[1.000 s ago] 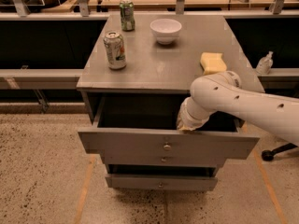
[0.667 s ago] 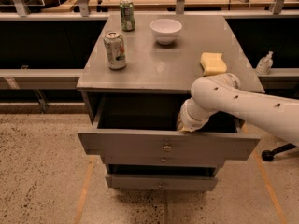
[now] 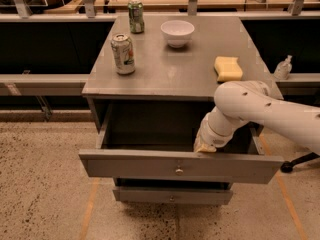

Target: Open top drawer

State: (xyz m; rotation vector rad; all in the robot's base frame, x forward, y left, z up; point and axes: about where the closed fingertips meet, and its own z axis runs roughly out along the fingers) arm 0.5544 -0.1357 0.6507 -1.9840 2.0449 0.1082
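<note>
The top drawer (image 3: 150,166) is a grey wooden drawer with a wide flat front and a small round metal knob (image 3: 178,171) at its centre. It stands pulled far out of the grey cabinet, and its inside is dark. My white arm comes in from the right, and the gripper (image 3: 204,145) reaches down just behind the drawer's front panel, right of the knob. The fingertips show at the panel's top edge. Below, a narrower grey drawer front (image 3: 172,195) with a like knob stays nearly closed.
On the cabinet top (image 3: 190,71) stand two drink cans (image 3: 123,54) (image 3: 135,16), a white bowl (image 3: 177,33) and a yellow sponge (image 3: 228,68). A spray bottle (image 3: 283,67) sits on a ledge at right. A chair base (image 3: 295,163) stands on the speckled floor at right.
</note>
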